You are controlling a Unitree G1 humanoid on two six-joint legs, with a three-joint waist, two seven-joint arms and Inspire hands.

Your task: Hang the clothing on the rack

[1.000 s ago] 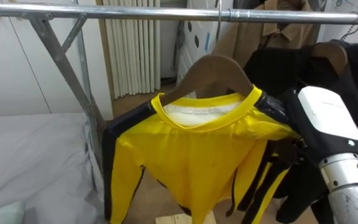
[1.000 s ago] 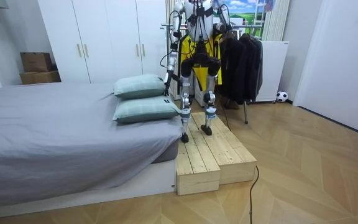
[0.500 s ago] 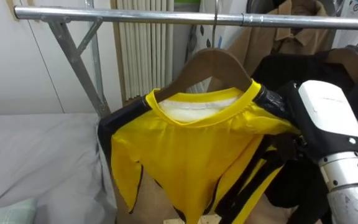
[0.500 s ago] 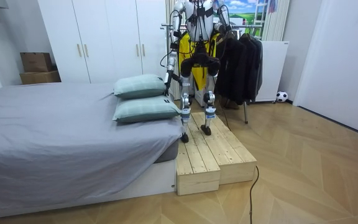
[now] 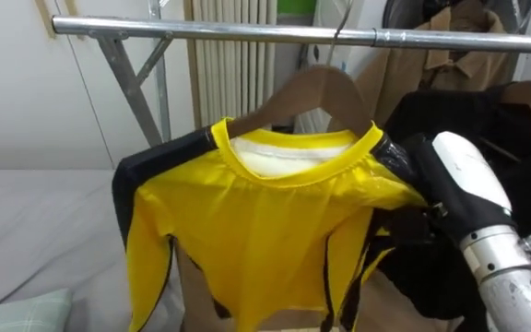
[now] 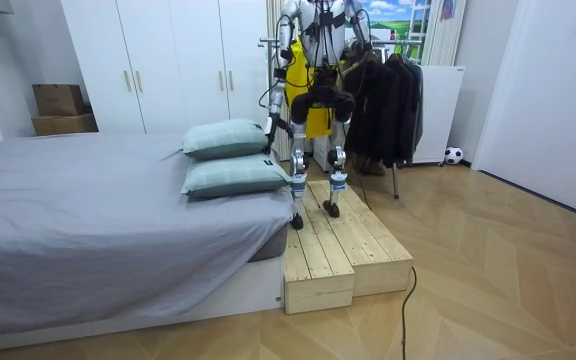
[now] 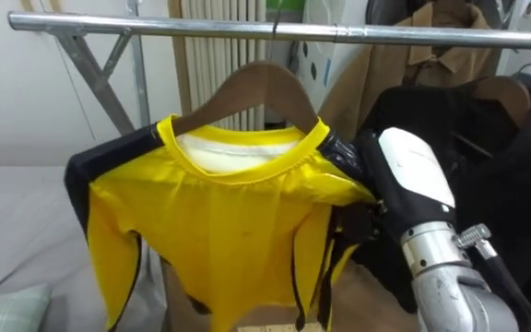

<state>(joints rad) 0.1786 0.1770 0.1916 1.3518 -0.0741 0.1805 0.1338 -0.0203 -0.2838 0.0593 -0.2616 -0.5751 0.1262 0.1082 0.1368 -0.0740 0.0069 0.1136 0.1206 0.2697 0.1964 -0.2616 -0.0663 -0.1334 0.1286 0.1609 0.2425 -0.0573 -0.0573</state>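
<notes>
Fingers of the right hand are hidden behind the yellow shirt's (image 5: 265, 221) shoulder, centre right of frame; cannot tell whether they are apart or clamped on cloth; white right forearm (image 5: 459, 180) reaches in from lower right. Shirt, black-sleeved, sits on wooden hanger (image 5: 312, 88) at frame centre; hook stands up in front of metal rail (image 5: 201, 30) along the top, cannot tell whether it is caught over it. Hanger's long axis runs left to right, roughly along the rail; shirt lies left of the forearm, so the right hand is nearer. Left hand (image 6: 268, 127) hangs low beside bed (image 6: 88, 210) in room view. Dark garments (image 5: 514, 157) crowd the rail at right. Judgement: cannot tell whether hanging is done; next, make sure the hook is over the rail and the hand open, then draw it clear rightward without dragging the sleeve.
</notes>
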